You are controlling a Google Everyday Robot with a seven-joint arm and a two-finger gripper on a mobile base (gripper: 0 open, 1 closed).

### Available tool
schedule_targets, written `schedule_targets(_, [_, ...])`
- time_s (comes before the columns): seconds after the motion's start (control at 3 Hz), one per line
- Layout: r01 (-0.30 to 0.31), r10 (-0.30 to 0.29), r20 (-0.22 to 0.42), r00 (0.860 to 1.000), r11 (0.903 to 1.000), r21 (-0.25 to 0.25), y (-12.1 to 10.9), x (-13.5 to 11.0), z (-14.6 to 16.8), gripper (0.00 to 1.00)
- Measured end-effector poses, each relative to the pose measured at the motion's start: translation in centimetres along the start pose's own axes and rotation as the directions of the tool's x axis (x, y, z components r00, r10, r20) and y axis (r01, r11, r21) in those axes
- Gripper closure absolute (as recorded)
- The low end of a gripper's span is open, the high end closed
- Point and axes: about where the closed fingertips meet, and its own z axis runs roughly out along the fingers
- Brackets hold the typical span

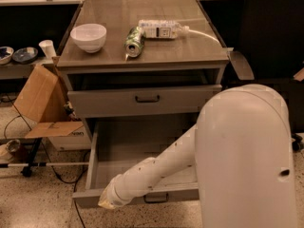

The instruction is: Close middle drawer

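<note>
The middle drawer (126,144) is standing pulled far out of the cabinet, below the front edge of the surface (156,56), with its long grey tray lying open to view and its front panel nearest the camera. The small dark pull handle (156,198) is showing at the centre of that panel. The white arm (161,167) is reaching down across the tray from the right. The claw (107,202) is sitting at the left part of the front panel, at or just over its top edge. It is partly open; whether it is pressing on the panel cannot be told.

The uppermost drawer (118,103) is sitting slightly out, showing a dark gap above its front. On the surface, a white bowl (88,36) is standing near the left edge, a can (134,42) is lying on its side near the middle, and a clear bottle with a white label is lying just behind the can. A cardboard box (35,94) is leaning against the cabinet's left side.
</note>
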Motion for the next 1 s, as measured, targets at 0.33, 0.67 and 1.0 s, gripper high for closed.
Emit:
schedule_targets(0.33, [-0.002, 0.003, -0.023, 1.0, 0.9996, 0.027, -2.1, 0.4, 0.1, 0.35])
schedule_targets(0.67, [0.001, 0.002, -0.035, 0.999, 0.998, 0.063, -4.6, 0.2, -0.1, 0.11])
schedule_targets(1.0, [0.013, -0.01, -0.033, 0.999, 0.9957, 0.091, -6.7, -0.5, -0.4, 0.0])
